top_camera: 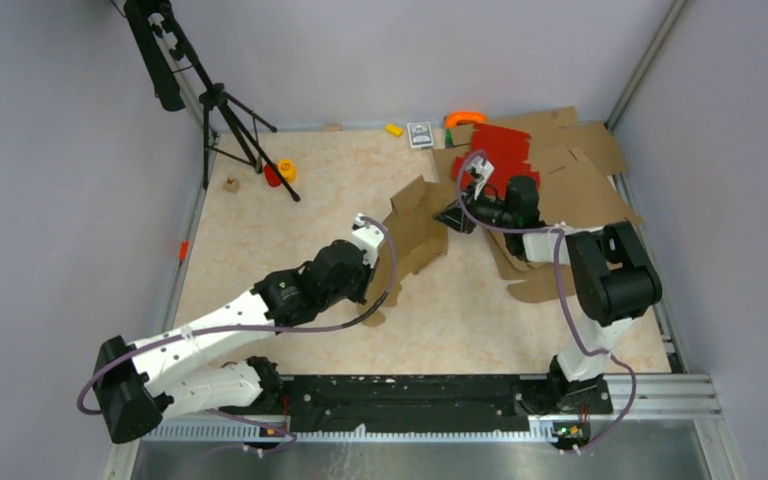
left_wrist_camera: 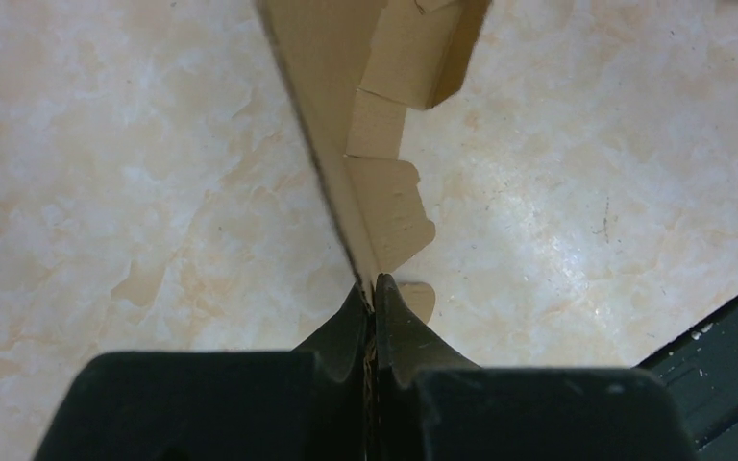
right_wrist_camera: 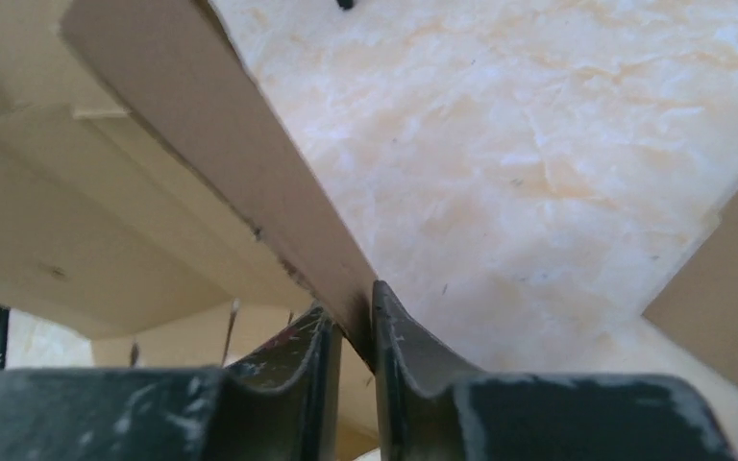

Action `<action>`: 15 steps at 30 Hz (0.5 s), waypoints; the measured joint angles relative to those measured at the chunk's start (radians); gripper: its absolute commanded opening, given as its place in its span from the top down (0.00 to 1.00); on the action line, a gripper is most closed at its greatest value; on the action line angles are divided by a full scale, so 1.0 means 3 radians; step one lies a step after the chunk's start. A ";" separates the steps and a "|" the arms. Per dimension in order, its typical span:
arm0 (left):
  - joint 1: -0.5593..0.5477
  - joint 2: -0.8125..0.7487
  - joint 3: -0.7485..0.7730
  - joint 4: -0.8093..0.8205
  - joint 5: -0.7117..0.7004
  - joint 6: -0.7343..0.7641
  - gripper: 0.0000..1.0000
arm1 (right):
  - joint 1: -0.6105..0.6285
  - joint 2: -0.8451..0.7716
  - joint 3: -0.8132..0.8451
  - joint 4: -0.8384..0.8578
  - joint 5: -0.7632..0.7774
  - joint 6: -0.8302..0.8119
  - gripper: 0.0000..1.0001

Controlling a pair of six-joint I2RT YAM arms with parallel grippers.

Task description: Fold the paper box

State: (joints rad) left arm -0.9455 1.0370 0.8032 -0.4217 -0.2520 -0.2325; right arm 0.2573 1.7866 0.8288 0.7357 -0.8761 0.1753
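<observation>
Brown corrugated cardboard is making up the box (top_camera: 412, 228), which is sitting partly raised near the middle of the beige marbled worktop (top_camera: 290, 210), its creased panels and flaps tilting up off the surface between the two arms. The left end effector (left_wrist_camera: 373, 288) is clenching on a thin edge of the box from the near side. In the left wrist view its fingers are pressing tight against the sheet, with notched flaps rising above them. The right end effector (right_wrist_camera: 354, 322) is grasping another panel of the same box on its right side, the cardboard edge sitting squeezed between the two scuffed black fingers (right_wrist_camera: 413, 336). Beyond the right arm, red cardboard sheets (top_camera: 495, 150) are lying next to larger flat brown sheets (top_camera: 585, 175) in the far right corner. A black tripod (top_camera: 222, 105) is standing at the far left edge of the worktop.
</observation>
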 measured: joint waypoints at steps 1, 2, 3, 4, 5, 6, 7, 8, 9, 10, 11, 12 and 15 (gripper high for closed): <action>0.0028 0.0000 0.0000 -0.0003 -0.0014 0.0000 1.00 | 0.0043 -0.0069 -0.0060 -0.0031 0.0056 0.0001 0.98; 0.0050 -0.0001 0.0000 0.0003 -0.0025 -0.0001 1.00 | 0.0071 -0.0116 -0.0090 -0.0047 0.0092 -0.0009 1.00; 0.0076 -0.0001 0.0003 0.0008 -0.0039 -0.0001 1.00 | 0.0112 -0.0188 -0.0146 -0.0072 0.0178 -0.0003 1.00; 0.0109 -0.0001 0.0008 0.0010 -0.0058 -0.0001 1.00 | 0.0156 -0.0271 -0.0205 -0.0089 0.0259 0.0003 1.00; 0.0141 -0.0001 0.0020 0.0008 -0.0076 -0.0003 1.00 | 0.0203 -0.0361 -0.0263 -0.0108 0.0347 0.0003 1.00; 0.0173 -0.0001 0.0043 0.0006 -0.0093 -0.0003 1.00 | 0.0249 -0.0448 -0.0313 -0.0139 0.0440 0.0008 1.00; 0.0201 -0.0001 0.0066 0.0010 -0.0106 -0.0003 1.00 | 0.0296 -0.0537 -0.0360 -0.0161 0.0514 0.0010 1.00; 0.0226 -0.0001 0.0097 0.0006 -0.0117 -0.0004 1.00 | 0.0354 -0.0642 -0.0413 -0.0183 0.0621 0.0009 1.00; 0.0254 -0.0001 0.0132 0.0011 -0.0125 -0.0006 1.00 | 0.0426 -0.0763 -0.0473 -0.0219 0.0739 0.0001 1.00; 0.0272 -0.0001 0.0159 0.0011 -0.0126 -0.0010 1.00 | 0.0498 -0.0876 -0.0516 -0.0270 0.0849 -0.0028 1.00; 0.0294 -0.0001 0.0183 0.0029 -0.0123 -0.0017 1.00 | 0.0584 -0.0989 -0.0556 -0.0336 0.0982 -0.0060 1.00; 0.0312 -0.0001 0.0201 0.0043 -0.0116 -0.0022 1.00 | 0.0659 -0.1087 -0.0587 -0.0385 0.1100 -0.0081 1.00; 0.0362 0.0000 0.0206 0.0113 -0.0028 -0.0056 1.00 | 0.0851 -0.1344 -0.0718 -0.0495 0.1445 -0.0094 1.00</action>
State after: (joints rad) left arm -0.8368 1.0370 0.8650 -0.3878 -0.2604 -0.2493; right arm 0.5125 1.3834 0.6132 0.5873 -0.4427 0.1471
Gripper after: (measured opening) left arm 0.004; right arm 0.009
